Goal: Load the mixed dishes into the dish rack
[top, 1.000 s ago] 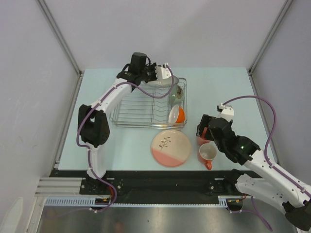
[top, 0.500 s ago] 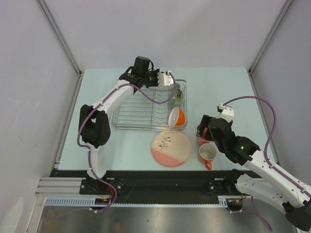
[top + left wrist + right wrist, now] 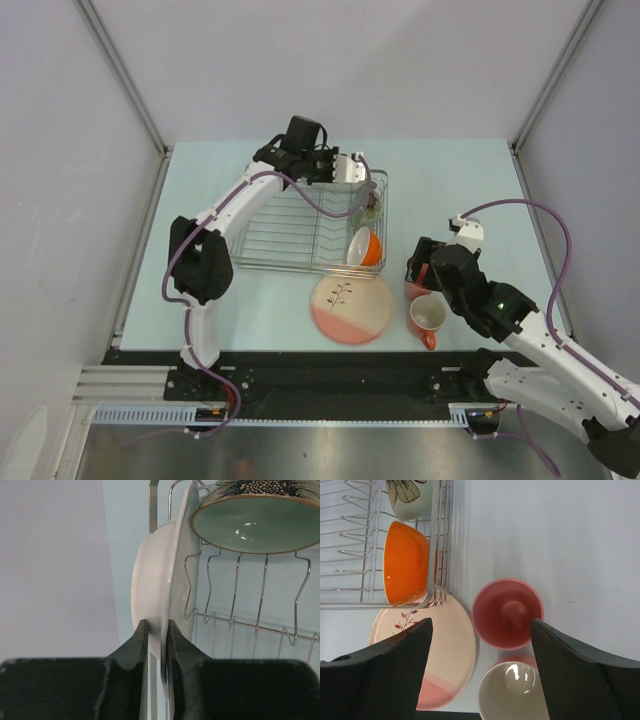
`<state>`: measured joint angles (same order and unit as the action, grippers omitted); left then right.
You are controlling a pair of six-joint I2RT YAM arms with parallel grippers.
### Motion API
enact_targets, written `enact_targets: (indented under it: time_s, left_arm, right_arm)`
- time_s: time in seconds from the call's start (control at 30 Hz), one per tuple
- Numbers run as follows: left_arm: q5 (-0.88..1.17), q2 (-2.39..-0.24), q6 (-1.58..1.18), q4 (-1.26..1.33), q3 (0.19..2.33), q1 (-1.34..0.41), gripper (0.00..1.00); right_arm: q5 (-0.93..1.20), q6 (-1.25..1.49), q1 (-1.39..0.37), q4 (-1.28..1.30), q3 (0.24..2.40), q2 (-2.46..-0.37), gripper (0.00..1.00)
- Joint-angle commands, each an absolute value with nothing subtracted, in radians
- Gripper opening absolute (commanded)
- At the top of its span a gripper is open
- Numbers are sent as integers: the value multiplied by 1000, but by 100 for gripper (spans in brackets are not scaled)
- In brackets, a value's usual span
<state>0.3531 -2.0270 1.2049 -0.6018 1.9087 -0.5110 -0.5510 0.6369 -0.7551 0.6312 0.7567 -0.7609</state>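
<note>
Left wrist alone shows left tool point(image 3: 157, 626) pinching white plate point(image 3: 152, 580), right tool point(image 3: 481, 624) spread

- Left gripper point(image 3: 157, 630): dark fingers point(image 3: 134, 647) pinch rim of white plate point(image 3: 155, 580), one finger on each face.
- Plate held on edge, upright, edge-on to camera.
- Dish rack point(image 3: 235, 600): thin silver wire prongs stand just beside plate, pale blue table point(image 3: 125, 525) under them.
- Bowl point(image 3: 255, 525) beyond plate in rack, tipped on side, teal inside facing camera, dark speckled outside; touching plate or not, unclear.
- Grey wall point(image 3: 50, 570) on plate's other side.
</note>
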Motion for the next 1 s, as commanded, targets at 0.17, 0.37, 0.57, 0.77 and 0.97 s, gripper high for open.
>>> enact_targets:
  time_s: [0.17, 0.37, 0.57, 0.77, 0.97]
  left_arm:
    - [460, -2051, 1094, -701, 1918, -555, 48]
    - [448, -2019, 1046, -638, 1896, -555, 76]
    - [387, -1984, 1002, -617, 1901, -552, 100]
    - [385, -1864, 884, -624, 1896, -514, 100]
    - [474, -1757, 682, -742, 1950, -382, 100]
  right_arm:
    - [-580, 644, -752, 624, 765, -750, 85]
    - [-583, 643, -749, 629, 767, -753, 88]
    - [-563, 634, -747, 609, 778, -788, 88]
    - [-535, 594, -739, 555, 799, -854, 89]
    - [-479, 565, -700, 514, 865, -992, 87]
